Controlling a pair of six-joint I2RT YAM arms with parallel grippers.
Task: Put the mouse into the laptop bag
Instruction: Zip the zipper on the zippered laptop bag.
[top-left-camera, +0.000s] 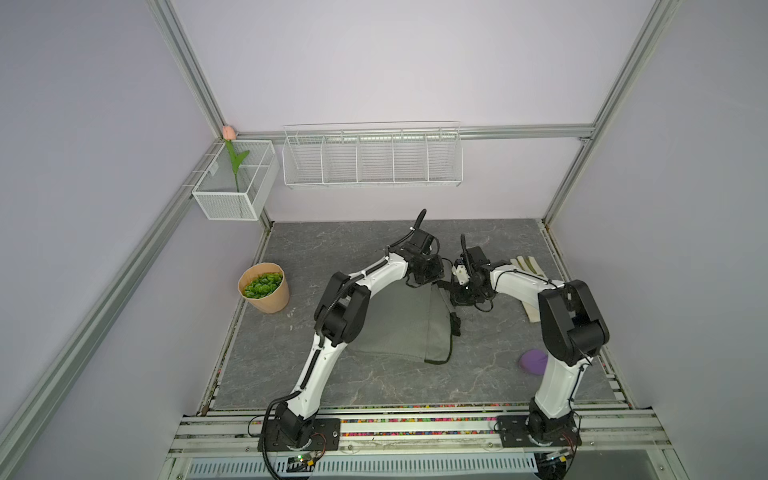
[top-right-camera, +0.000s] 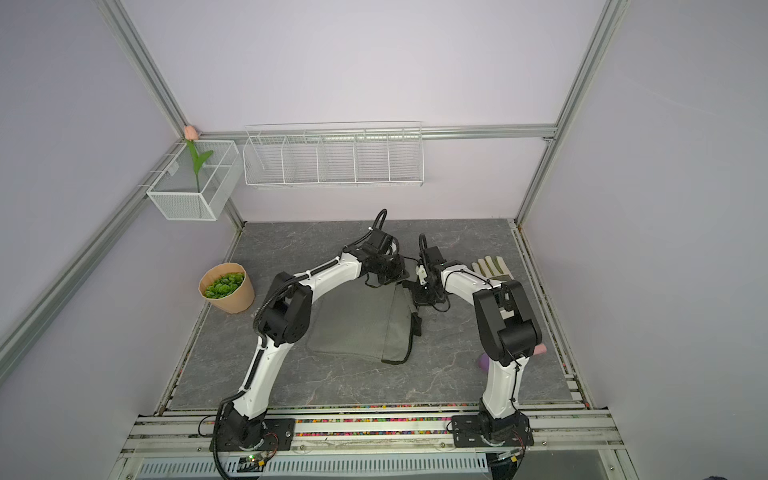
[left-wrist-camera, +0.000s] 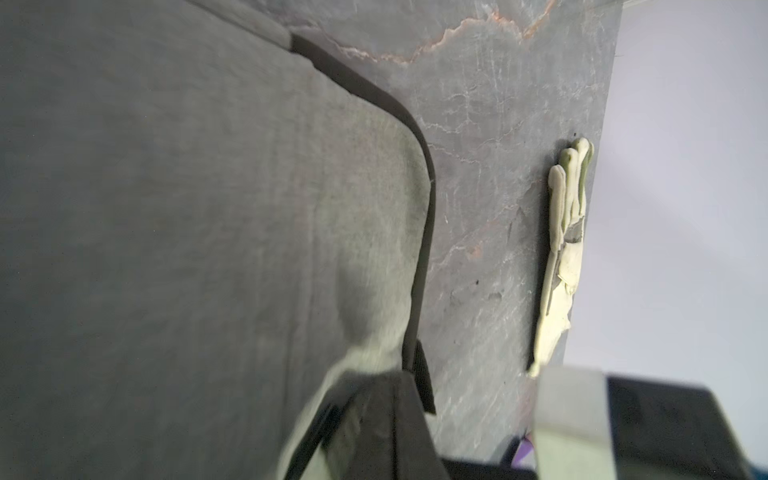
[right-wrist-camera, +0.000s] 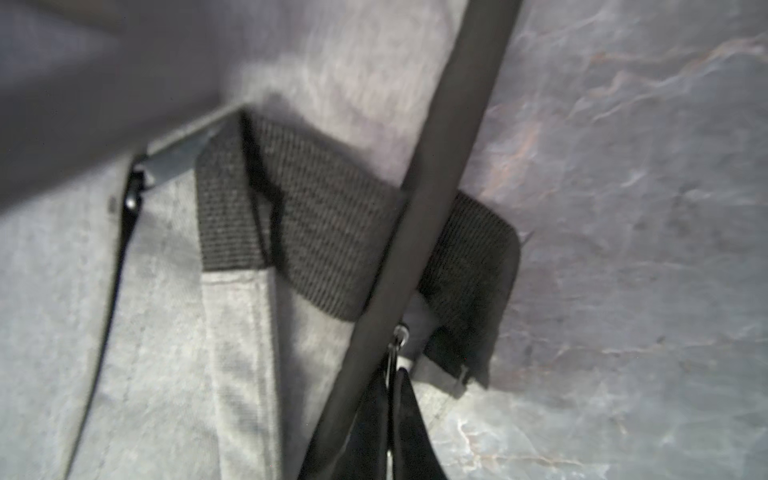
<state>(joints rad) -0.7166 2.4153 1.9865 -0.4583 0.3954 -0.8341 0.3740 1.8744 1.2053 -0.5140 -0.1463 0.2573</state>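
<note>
Centrally, left gripper pinching laptop bag fabric, right gripper clamped on zipper pull (glove nearby).

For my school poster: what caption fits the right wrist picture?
Right claw pinching the zipper pull of the laptop bag, beside a black strap end, above the grey table.

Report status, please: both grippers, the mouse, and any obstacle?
Left gripper shut on laptop bag, edge raised. Right gripper shut on zipper pull. Mouse not in view. Glove, purple piece lie apart from bag.
</note>
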